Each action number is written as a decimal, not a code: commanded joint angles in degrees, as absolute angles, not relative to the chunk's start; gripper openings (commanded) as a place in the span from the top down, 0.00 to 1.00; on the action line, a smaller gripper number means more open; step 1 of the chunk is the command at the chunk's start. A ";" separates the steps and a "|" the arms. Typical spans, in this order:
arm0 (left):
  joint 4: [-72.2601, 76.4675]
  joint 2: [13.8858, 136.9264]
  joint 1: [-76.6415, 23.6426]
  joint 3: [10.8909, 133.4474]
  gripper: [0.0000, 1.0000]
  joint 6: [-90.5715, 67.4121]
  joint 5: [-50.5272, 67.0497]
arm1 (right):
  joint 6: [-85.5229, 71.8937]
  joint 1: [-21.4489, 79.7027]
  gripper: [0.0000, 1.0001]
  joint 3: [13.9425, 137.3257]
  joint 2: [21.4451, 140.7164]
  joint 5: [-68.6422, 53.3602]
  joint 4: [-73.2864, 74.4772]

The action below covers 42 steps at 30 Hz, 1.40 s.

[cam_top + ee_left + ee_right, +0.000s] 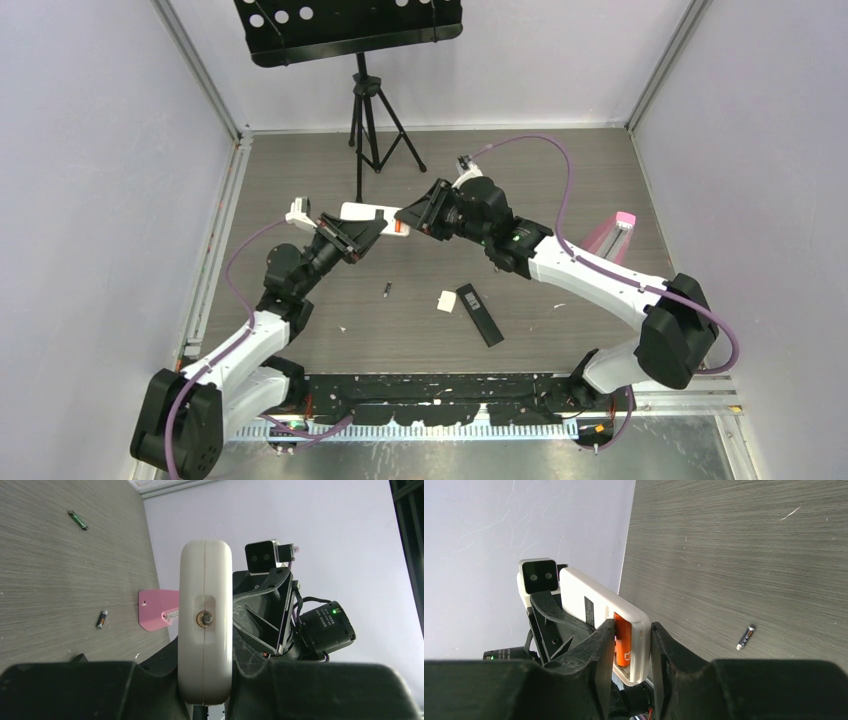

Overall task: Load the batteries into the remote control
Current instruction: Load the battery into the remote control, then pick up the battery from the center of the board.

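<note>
Above the table (560, 180), white remote (368, 213): smooth, rounded plastic slab, long axis level, running left to right.
Orange battery (623, 642): glossy cylinder in the white remote's open end bay, lying crosswise in it.
Dark battery (387, 290): thin cylinder on the wood grain, nearer than the white remote.
Left gripper (352, 232): clamped tight on the white remote's middle.
Right gripper (632, 625): fingers part-spread astride the white remote's right end; grip unclear.

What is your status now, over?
Left gripper shut on white remote. Right gripper astride its far end, orange battery inside. Nothing blocking.
</note>
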<state>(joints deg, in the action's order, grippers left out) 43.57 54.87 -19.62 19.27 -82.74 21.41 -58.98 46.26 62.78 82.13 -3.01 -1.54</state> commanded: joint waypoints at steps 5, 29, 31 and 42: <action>44.18 52.22 -20.42 19.70 1.00 -79.89 23.69 | -57.10 46.59 0.41 62.28 80.17 -3.50 -3.87; -24.08 25.57 -18.19 39.88 1.00 -40.59 -5.73 | -55.47 59.31 0.47 83.15 105.06 15.92 30.73; -26.04 24.41 -18.19 41.34 1.00 -39.22 -8.00 | -56.74 60.35 0.47 85.90 109.24 16.28 32.73; -29.39 20.84 -18.19 42.54 1.00 -37.91 -14.61 | -57.49 62.14 0.51 91.93 119.12 21.67 34.92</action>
<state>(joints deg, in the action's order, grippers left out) -28.73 22.55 -18.61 41.43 -39.72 -10.46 -56.60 61.78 87.96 116.46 16.29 33.47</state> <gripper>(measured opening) 0.220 0.509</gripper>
